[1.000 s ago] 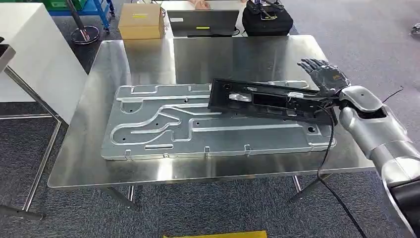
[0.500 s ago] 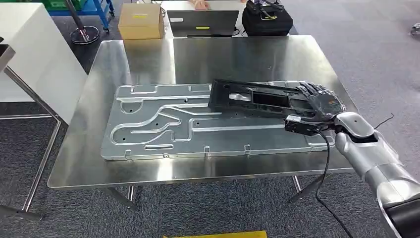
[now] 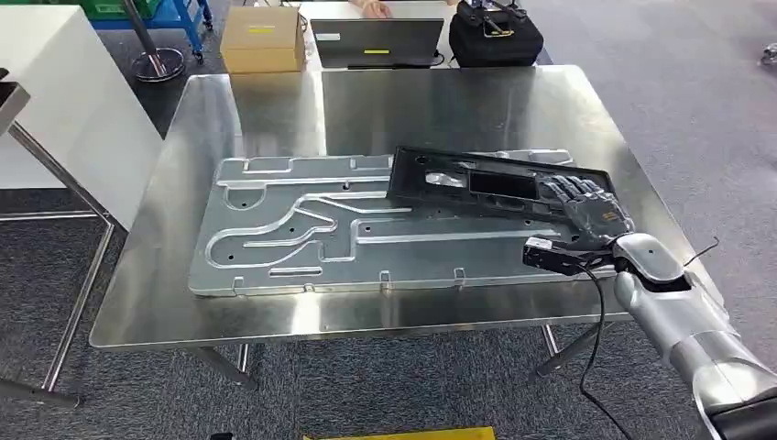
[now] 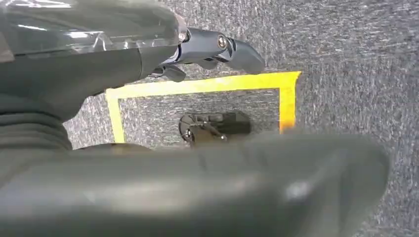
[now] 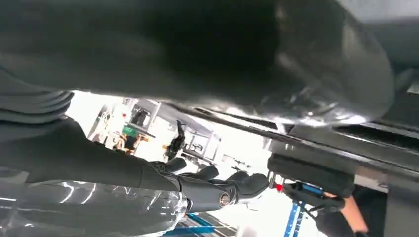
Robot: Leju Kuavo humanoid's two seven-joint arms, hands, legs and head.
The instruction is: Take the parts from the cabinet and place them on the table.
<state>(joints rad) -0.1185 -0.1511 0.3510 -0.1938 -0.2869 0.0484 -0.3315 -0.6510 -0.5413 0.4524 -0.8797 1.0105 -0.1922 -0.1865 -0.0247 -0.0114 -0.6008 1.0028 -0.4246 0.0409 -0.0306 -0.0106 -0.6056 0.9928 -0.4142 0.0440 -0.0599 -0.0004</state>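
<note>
I take this step to be letting go of the black part (image 3: 490, 186) so that it rests settled on the table (image 3: 275, 101). The part lies across the far right portion of the grey metal plate (image 3: 302, 229), its long side running toward the plate's right end, and seems to sit flat there. My right hand (image 3: 586, 206) lies at that right end of the part, fingers spread and fairly straight over its near edge; I judge it is gripping nothing, though whether the fingertips touch the part I cannot tell. To do this well I would lift the hand straight up first, then draw it toward my body, so a finger does not catch the part's rim and drag it off the plate.

The plate's right end sits near the table's right edge, so a sideways nudge there could send the part over. Bare table lies beyond the plate, as far as a cardboard box (image 3: 261, 38) and a laptop (image 3: 376, 41) well apart from it. My left hand (image 4: 217, 49) hangs over carpet, its fingers open and holding nothing.
</note>
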